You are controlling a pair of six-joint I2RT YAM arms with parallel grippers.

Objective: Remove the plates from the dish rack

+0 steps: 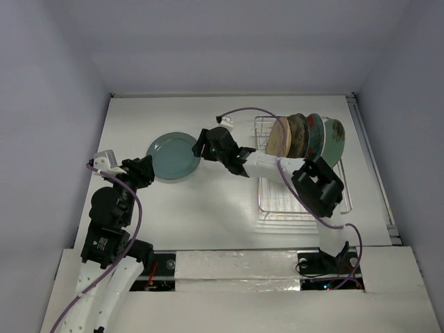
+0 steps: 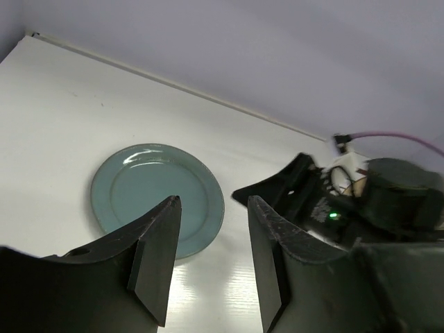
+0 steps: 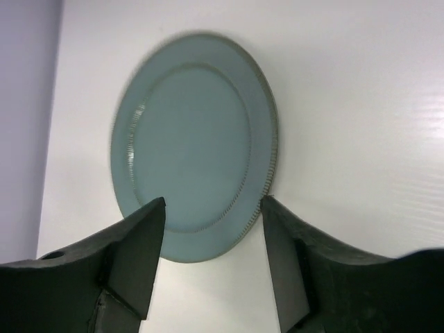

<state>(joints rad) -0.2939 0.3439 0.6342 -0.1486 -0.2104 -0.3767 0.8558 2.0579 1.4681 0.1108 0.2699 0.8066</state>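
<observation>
A white table (image 1: 208,215) set between pale grey walls (image 1: 229,48) fills the overhead view, with both arms reaching out over it from the near edge. The silver wire dish rack (image 1: 284,198) sits on the right side of the table. Its near half shows bare wire, and four plates (image 1: 298,135) stand on edge in a tight row at its far end: a tan one at the left, a darker brown one next to it, then two greenish ones at the right.

The right arm (image 1: 316,184) bends across the rack and stretches left. The left arm (image 1: 111,208) rises at the left side of the table and angles toward the middle. Between their ends, a plain teal plate (image 1: 173,156) with a ribbed rim lies flat on the table, left of the rack and well apart from it.

The right gripper (image 1: 200,147) sits at the plate's right edge. Its wrist camera shows the two dark fingers spread wide with nothing clamped, and the plate's near rim shows in the gap between them. The left gripper (image 1: 146,168) sits just beside the plate's left edge. Its jaws stand moderately apart and empty, framing the plate and the bare tabletop from its own camera. That camera also shows the right arm's black wrist, where a small green light (image 2: 333,216) glows. A purple cable (image 1: 250,109) loops from that wrist over the far-left corner of the rack.
</observation>
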